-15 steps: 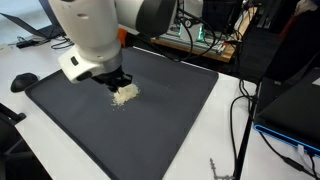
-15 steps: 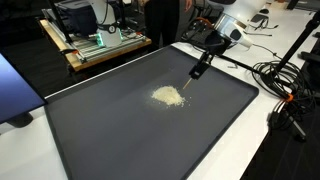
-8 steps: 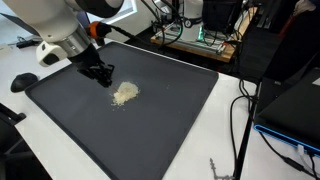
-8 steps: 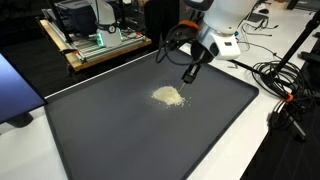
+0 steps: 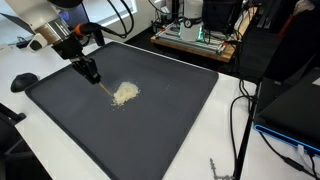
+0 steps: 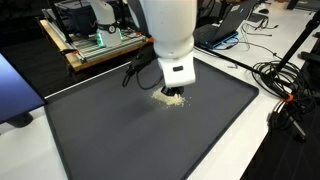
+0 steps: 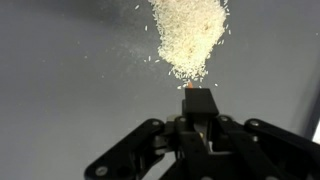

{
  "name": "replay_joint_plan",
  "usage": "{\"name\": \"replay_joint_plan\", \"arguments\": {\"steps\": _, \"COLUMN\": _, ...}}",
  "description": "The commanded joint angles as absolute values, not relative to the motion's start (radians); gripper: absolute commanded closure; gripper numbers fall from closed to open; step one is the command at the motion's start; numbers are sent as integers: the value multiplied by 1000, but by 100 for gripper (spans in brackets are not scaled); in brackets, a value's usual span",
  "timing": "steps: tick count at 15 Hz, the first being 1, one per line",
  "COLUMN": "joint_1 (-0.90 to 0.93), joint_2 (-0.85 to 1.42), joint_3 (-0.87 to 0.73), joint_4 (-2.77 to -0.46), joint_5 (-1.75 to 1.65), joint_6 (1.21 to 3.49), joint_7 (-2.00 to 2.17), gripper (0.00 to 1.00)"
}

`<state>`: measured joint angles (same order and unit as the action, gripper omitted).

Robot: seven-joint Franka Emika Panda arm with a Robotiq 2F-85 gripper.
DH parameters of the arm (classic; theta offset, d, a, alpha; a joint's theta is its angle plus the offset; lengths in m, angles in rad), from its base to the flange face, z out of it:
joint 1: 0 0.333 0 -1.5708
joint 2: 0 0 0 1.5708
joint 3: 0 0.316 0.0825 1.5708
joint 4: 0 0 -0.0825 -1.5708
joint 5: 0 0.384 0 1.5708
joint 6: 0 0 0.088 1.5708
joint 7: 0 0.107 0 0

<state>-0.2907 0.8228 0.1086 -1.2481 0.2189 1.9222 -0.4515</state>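
One heap of pale grains point(image 7: 188, 35) and one dark mat point(image 5: 160, 120) make up the scene, with stray grains around the heap too small and too many for me to count. I am the one gripper point(image 5: 91, 74) in view, and I carry one thin tool point(image 5: 103, 88). Beyond the mat, an exterior view adds one black computer mouse point(image 5: 24, 81) and one wooden cart point(image 5: 200, 47).

Even indoor light, soft wrist-view blur
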Motion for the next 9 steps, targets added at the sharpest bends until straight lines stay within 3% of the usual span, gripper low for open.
{"name": "replay_joint_plan", "arguments": {"steps": 1, "joint_1": -388, "joint_2": 740, "joint_3": 151, "joint_4": -1436, "joint_5": 393, "joint_6": 2040, "joint_7": -532, "gripper": 96}}
{"name": "replay_joint_plan", "arguments": {"steps": 9, "joint_1": -549, "joint_2": 622, "joint_3": 186, "joint_4": -1796, "joint_5": 896, "joint_6": 2219, "joint_7": -790, "gripper": 96}}
